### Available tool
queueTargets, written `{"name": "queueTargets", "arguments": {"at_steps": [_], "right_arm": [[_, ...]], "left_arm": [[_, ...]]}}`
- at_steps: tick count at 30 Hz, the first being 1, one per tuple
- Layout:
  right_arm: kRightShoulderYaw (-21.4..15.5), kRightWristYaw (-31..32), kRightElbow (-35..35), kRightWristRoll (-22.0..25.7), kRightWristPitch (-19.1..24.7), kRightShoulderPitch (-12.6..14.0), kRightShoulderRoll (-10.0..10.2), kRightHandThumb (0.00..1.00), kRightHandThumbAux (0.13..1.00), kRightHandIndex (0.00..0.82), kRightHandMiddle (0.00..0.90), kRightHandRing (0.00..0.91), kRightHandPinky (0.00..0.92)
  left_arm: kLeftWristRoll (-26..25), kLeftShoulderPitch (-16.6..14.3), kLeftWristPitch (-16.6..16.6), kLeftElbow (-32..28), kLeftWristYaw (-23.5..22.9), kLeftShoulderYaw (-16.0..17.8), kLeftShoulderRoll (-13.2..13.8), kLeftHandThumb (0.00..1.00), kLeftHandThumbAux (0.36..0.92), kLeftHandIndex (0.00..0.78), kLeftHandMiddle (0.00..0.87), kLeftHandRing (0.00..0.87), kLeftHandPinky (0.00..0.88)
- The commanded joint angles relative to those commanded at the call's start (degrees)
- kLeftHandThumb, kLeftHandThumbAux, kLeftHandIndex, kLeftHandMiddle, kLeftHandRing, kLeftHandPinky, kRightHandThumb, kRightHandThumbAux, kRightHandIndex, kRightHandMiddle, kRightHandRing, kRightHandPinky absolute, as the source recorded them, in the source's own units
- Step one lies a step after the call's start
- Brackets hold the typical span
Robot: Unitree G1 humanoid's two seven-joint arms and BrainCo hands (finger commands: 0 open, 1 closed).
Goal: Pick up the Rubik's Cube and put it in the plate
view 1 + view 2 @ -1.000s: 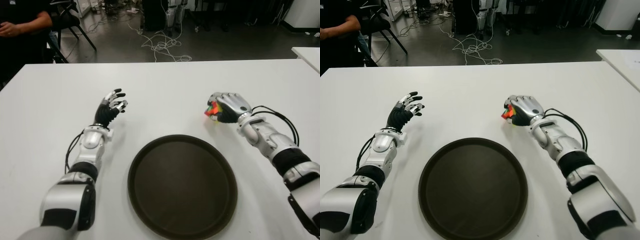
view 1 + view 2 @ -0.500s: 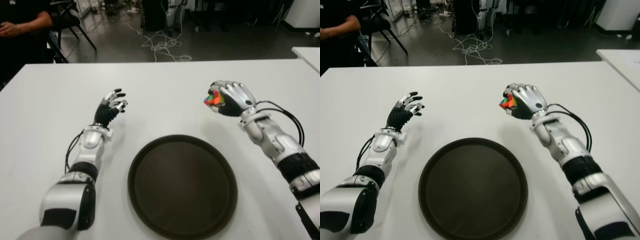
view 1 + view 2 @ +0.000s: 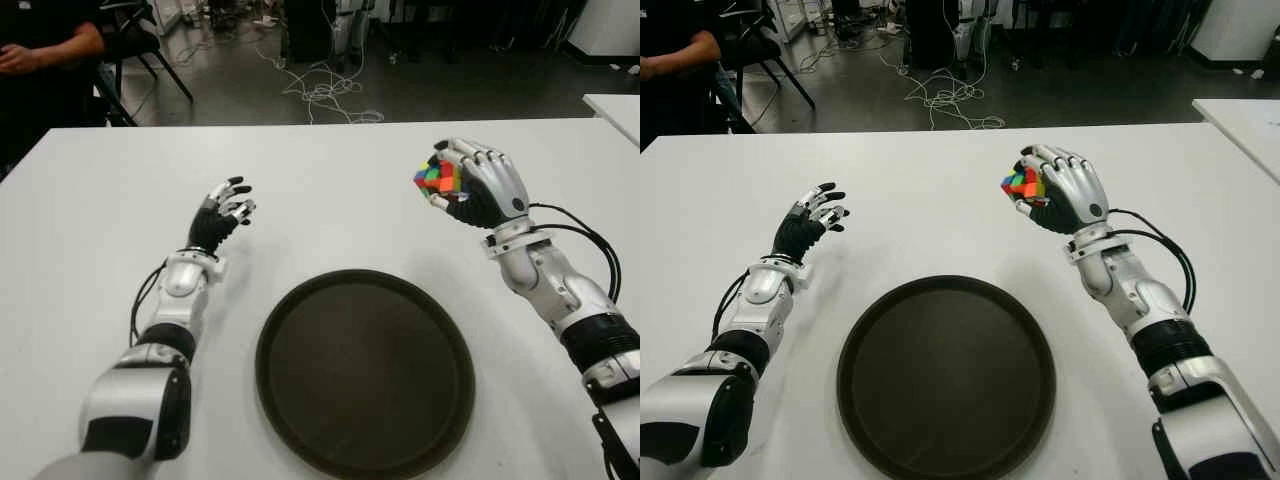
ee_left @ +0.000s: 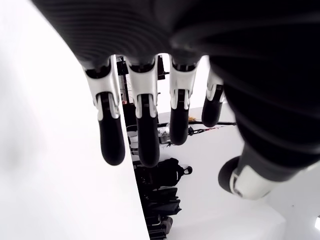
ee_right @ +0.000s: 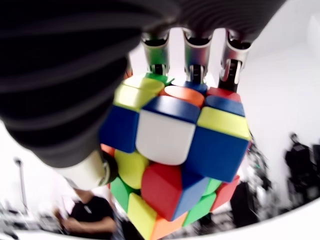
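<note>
My right hand (image 3: 468,182) is raised above the white table (image 3: 330,190), to the right of and beyond the plate, with its fingers shut on the multicoloured Rubik's Cube (image 3: 438,178). The right wrist view shows the Rubik's Cube (image 5: 175,150) filling the palm, fingers (image 5: 194,60) curled over its far side. The round dark plate (image 3: 365,370) lies on the table near the front, with nothing in it. My left hand (image 3: 225,210) shows to the left of the plate, fingers spread and holding nothing; its fingers (image 4: 142,130) hang loose in the left wrist view.
A person in dark clothes (image 3: 45,50) sits beyond the table's far left corner next to a chair (image 3: 150,40). Cables (image 3: 320,90) lie on the floor behind the table. A second white table edge (image 3: 615,105) shows at the far right.
My right hand has lifted the Rubik's Cube off the table and turned upright, rising away from the surface. The left hand has stayed where it was.
</note>
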Motion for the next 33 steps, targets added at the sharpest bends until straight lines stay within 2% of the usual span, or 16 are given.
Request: {"name": "queueTargets", "arguments": {"at_steps": [9, 14, 18, 20, 21, 23, 25, 28, 33], "right_arm": [[-1.77, 0.07, -1.6, 2.28, -4.83, 1.44, 0.88, 0.693, 0.734, 0.422, 0.54, 0.542, 0.526], [-1.39, 1.58, -3.66, 2.91, -7.05, 2.22, 1.77, 0.694, 0.734, 0.422, 0.562, 0.566, 0.559], [0.61, 2.88, -6.72, 1.13, -6.75, 3.17, 4.17, 0.689, 0.735, 0.423, 0.593, 0.597, 0.595], [2.46, 3.39, -8.67, -0.14, -6.68, 4.92, 5.74, 0.689, 0.735, 0.423, 0.6, 0.605, 0.607], [3.69, 4.03, -10.69, -0.81, -7.2, 6.6, 6.2, 0.689, 0.736, 0.423, 0.601, 0.607, 0.61], [5.51, 7.71, -17.27, -0.79, -8.18, 10.51, 5.63, 0.692, 0.735, 0.422, 0.602, 0.612, 0.628], [6.53, 13.76, -22.64, 1.24, -8.41, 12.34, 4.17, 0.693, 0.735, 0.422, 0.603, 0.614, 0.637], [6.05, 17.3, -25.21, 2.2, -7.87, 13.33, 3.94, 0.694, 0.734, 0.422, 0.602, 0.616, 0.644], [6.03, 28.25, -30.3, 6.87, -8.3, 13.36, 3.01, 0.694, 0.734, 0.42, 0.587, 0.612, 0.647]], "left_arm": [[-0.1, 0.08, -0.47, 0.01, -0.06, 0.05, -0.06, 0.209, 0.665, 0.173, 0.23, 0.301, 0.391], [-0.31, 0.01, -0.2, 0.07, -0.46, 0.17, -0.1, 0.2, 0.667, 0.167, 0.221, 0.296, 0.388], [-0.43, -0.07, 0.03, 0.12, -0.58, 0.26, -0.15, 0.193, 0.664, 0.166, 0.219, 0.293, 0.389], [-0.45, -0.12, 0.07, 0.15, -0.56, 0.28, -0.19, 0.19, 0.662, 0.165, 0.215, 0.292, 0.388], [-0.44, -0.13, 0.05, 0.15, -0.5, 0.27, -0.21, 0.189, 0.661, 0.164, 0.214, 0.292, 0.387], [-0.43, -0.14, 0.01, 0.14, -0.42, 0.28, -0.25, 0.185, 0.662, 0.16, 0.206, 0.291, 0.384], [-0.49, -0.14, 0.03, 0.12, -0.39, 0.34, -0.29, 0.188, 0.661, 0.159, 0.207, 0.292, 0.385], [-0.49, -0.18, 0.07, 0.14, -0.37, 0.37, -0.33, 0.194, 0.66, 0.158, 0.209, 0.292, 0.387], [-0.63, -0.21, 0.22, 0.11, -0.14, 0.62, -0.39, 0.196, 0.663, 0.164, 0.215, 0.296, 0.391]]}}
